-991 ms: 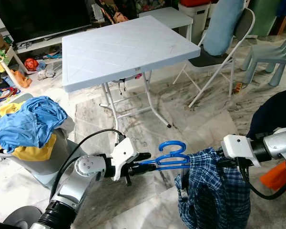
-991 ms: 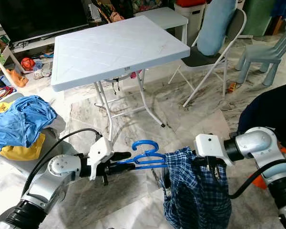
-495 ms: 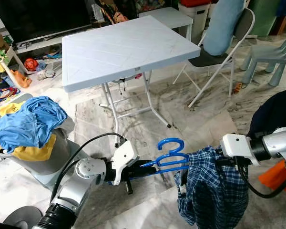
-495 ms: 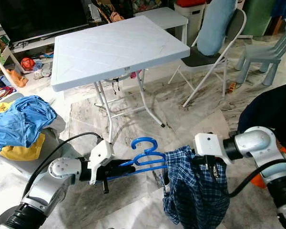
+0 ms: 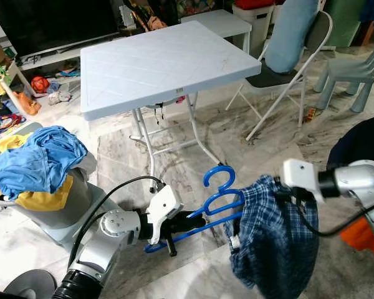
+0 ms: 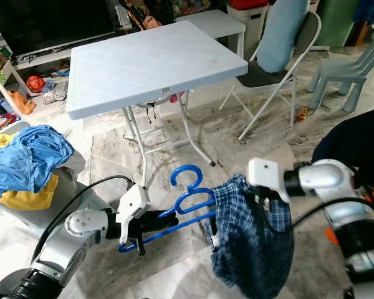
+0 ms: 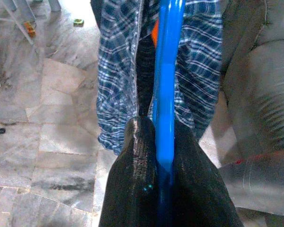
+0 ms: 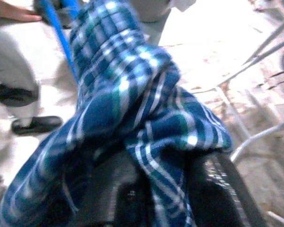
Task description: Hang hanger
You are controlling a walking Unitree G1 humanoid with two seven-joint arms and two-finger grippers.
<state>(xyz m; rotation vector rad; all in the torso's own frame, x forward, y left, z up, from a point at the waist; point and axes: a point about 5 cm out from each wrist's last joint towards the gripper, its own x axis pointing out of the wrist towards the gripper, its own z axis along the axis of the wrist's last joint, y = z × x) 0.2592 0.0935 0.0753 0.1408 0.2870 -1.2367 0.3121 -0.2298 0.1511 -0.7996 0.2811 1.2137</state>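
Two arms extended | left gripper [image 5: 196, 218] jaws clamp blue hanger [image 5: 219, 198] | right gripper [image 8: 156, 189] jaws pinch plaid shirt [image 5: 271, 237]

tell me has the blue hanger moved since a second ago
Yes. The blue hanger has tilted: its hook now sits higher and nearer the white table's leg, while the end held by the left gripper has dropped toward the floor.

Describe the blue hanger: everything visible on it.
The blue hanger looks like glossy plastic, with a curled hook on top and slim parallel bars. It is held in the air above the marble floor, tilted, its hook end higher. The left gripper is shut on its lower end, bar pinched between the black fingers. Its other end runs into the plaid shirt, which the right gripper holds.
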